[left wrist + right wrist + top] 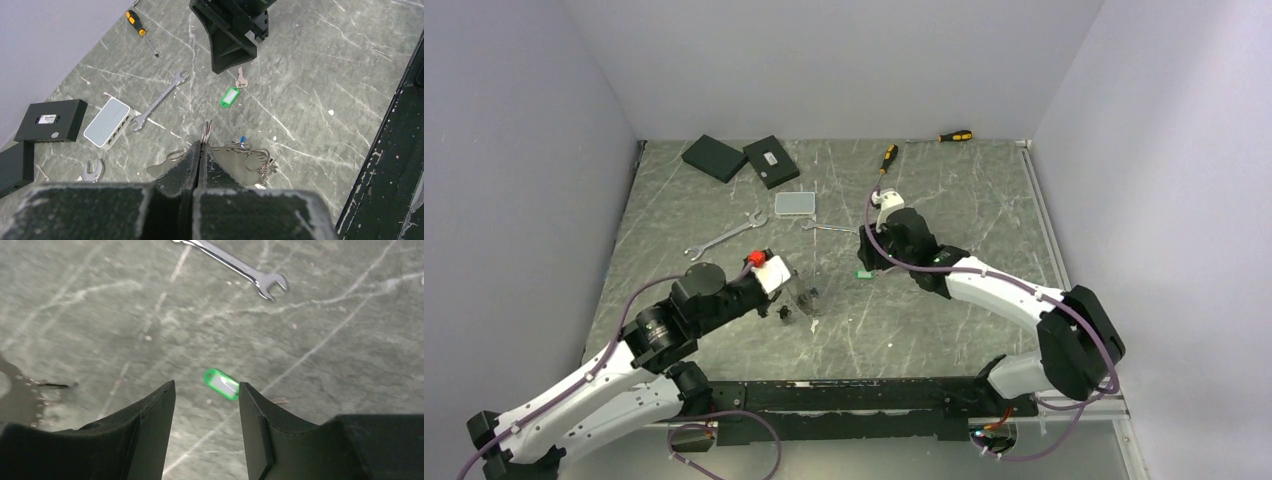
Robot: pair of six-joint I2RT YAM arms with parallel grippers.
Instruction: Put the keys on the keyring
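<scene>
My left gripper (pixel 201 145) is shut on the thin silvery keyring (pixel 206 131), which sticks up edge-on past the fingertips. From it hang small wire loops and keys (pixel 259 162), one with a blue tag (pixel 243 139). In the top view the left gripper (pixel 799 300) is at the table's middle. A key (pixel 241 78) with a green tag (pixel 230 96) lies on the table further off. My right gripper (pixel 206 390) is open and hovers just above that green tag (pixel 221 384), which lies close to the right fingertip. In the top view the right gripper (pixel 871 258) is over the green tag (pixel 864 272).
Two silver wrenches (pixel 724 236) (pixel 829 228) lie behind the grippers. Two yellow-and-black screwdrivers (pixel 887 158) (pixel 952 136) lie near the back wall. Two black boxes (pixel 714 157) (pixel 771 160) and a pale flat box (pixel 795 204) sit at the back left.
</scene>
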